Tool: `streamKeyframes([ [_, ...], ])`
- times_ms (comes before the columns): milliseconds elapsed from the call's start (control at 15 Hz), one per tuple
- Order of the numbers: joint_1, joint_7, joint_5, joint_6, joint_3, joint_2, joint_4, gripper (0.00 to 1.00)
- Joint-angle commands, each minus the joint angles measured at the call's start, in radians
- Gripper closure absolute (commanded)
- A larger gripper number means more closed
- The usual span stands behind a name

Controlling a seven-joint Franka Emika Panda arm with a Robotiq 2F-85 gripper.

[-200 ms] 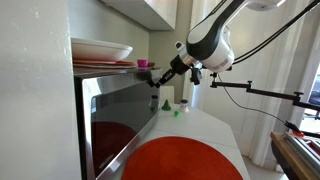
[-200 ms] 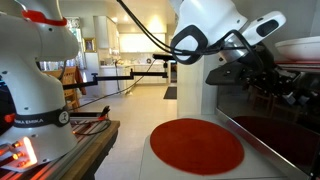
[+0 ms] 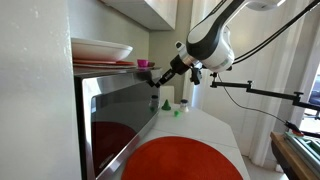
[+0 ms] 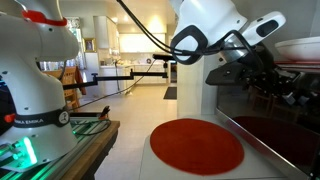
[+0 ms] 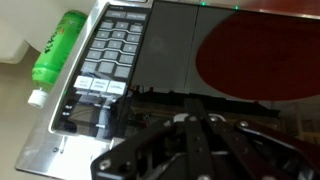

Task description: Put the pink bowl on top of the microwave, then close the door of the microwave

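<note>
White counter, open-plan kitchen lab behind.
- Microwave: stainless steel. Pink bowl sits on its top near the front edge, beside reddish plates and a white dish.
- Door of the microwave: dark glass, near flush; whether it is latched cannot be told.
- Gripper: fingers appear pressed together, holding nothing, close against the door's upper edge.
- Hazards: a hard shove could jolt the bowl off its edge; a tip sliding across the glass could leave the door unlatched, or strike the keypad.
- Writing: "FRANKA EMIKA" on the robot's own arm; keypad legends and green bottle label are illegible.
</note>
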Motion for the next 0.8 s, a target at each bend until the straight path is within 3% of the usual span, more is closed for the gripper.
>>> streamKeyframes([
  [0, -0.049, 0.009, 0.058, -0.200, 0.041, -0.133, -0.061, 1.00],
  [267, -0.101, 0.023, 0.026, -0.200, 0.102, -0.168, -0.092, 1.00],
  [467, -0.068, 0.011, 0.055, -0.200, 0.060, -0.145, -0.069, 1.00],
  [733, -0.091, 0.021, 0.044, -0.219, 0.087, -0.164, -0.084, 1.00],
])
